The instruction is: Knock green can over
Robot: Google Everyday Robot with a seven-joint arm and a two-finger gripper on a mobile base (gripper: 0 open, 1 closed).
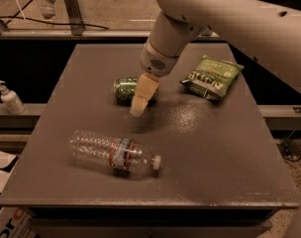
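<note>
The green can (pixel 125 89) lies on its side on the grey table (pixel 215 148), near the middle of the far half. My gripper (pixel 139 105) hangs from the white arm just in front of the can's right end and hides part of it. Its pale fingers (pixel 142 95) point down towards the table, above the surface.
A flat green snack bag (pixel 211 77) lies at the far right of the table. A clear plastic bottle (pixel 116 155) with a red-blue label lies on its side at the front left. A white pump bottle (pixel 11 99) stands on a ledge to the left.
</note>
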